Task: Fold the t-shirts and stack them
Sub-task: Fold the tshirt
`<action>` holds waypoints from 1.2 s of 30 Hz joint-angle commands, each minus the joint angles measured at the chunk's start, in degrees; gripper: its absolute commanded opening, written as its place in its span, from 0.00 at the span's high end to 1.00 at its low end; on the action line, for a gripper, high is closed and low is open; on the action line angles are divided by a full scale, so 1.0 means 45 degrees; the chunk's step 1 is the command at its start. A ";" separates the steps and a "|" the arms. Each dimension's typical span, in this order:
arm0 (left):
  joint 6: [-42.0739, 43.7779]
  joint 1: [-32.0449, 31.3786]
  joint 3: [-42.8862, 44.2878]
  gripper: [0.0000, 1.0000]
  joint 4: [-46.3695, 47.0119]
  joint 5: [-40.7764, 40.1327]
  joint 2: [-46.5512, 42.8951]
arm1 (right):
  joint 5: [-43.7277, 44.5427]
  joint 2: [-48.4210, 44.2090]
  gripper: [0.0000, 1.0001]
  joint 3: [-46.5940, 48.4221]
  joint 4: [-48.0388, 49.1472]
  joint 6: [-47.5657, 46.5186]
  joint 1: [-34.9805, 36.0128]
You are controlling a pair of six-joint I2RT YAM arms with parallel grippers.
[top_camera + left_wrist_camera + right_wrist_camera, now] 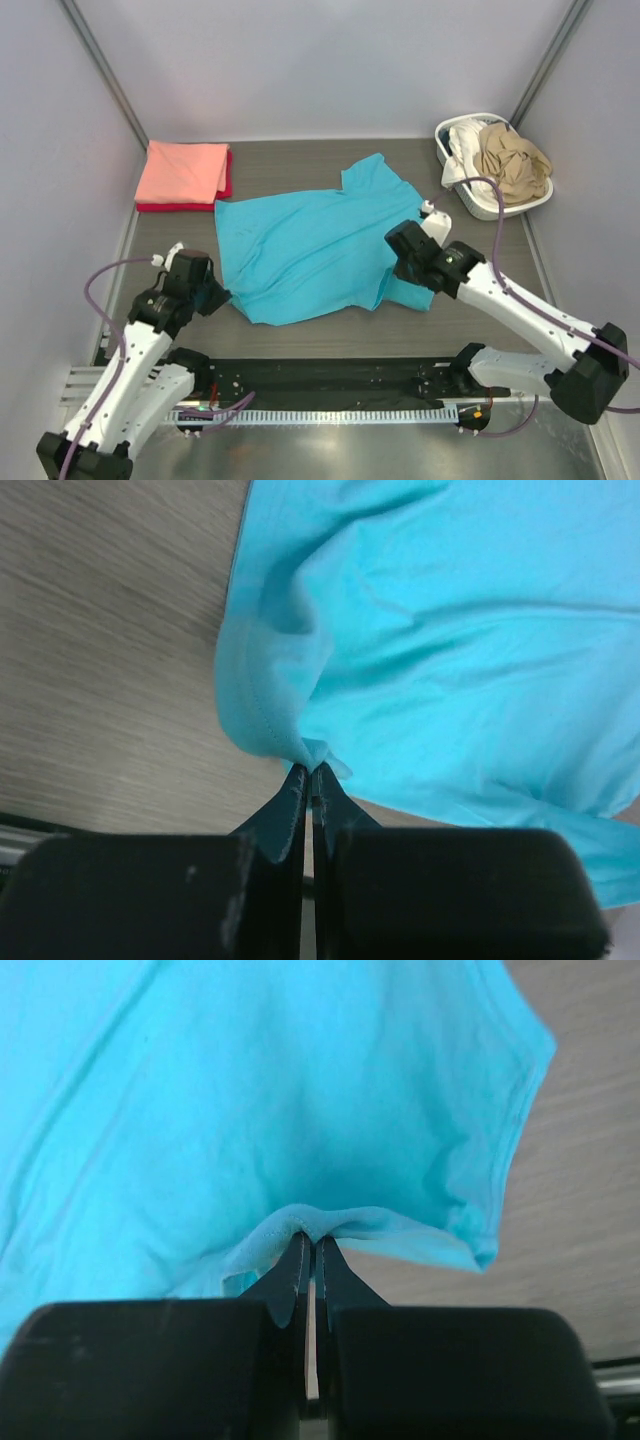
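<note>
Pinching the turquoise t-shirt (300, 250), both jaws seem fully closed.

the turquoise shirt (300, 250) is soft matt cloth, finely knit, with a stitched hem; the pink shirt (183, 170), red shirt (180, 207), tan shirt (515, 165) and white shirt (462, 150) look like the same matt cloth. the bench (300, 165) is matt grey-brown wood grain. the basket (441, 145) is smooth white plastic, and the left tool (310, 772) and right tool (311, 1242) are smooth matt black, plastic by the look.
</note>
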 commanded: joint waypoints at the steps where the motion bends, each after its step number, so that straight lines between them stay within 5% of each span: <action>1: 0.0851 0.0263 0.0124 1.00 0.2179 -0.0587 0.1436 | -0.0325 0.1363 0.99 0.1349 0.1026 -0.3046 -0.1207; 10: 0.2568 0.2411 0.0359 1.00 0.4406 -0.0002 0.4820 | -0.1946 0.4043 0.99 0.2933 0.2648 -0.5374 -0.4431; 36: 0.4035 0.3253 0.2272 1.00 0.6791 0.1463 0.9078 | -0.1517 0.9530 0.99 0.7426 0.2844 -0.7875 -0.5957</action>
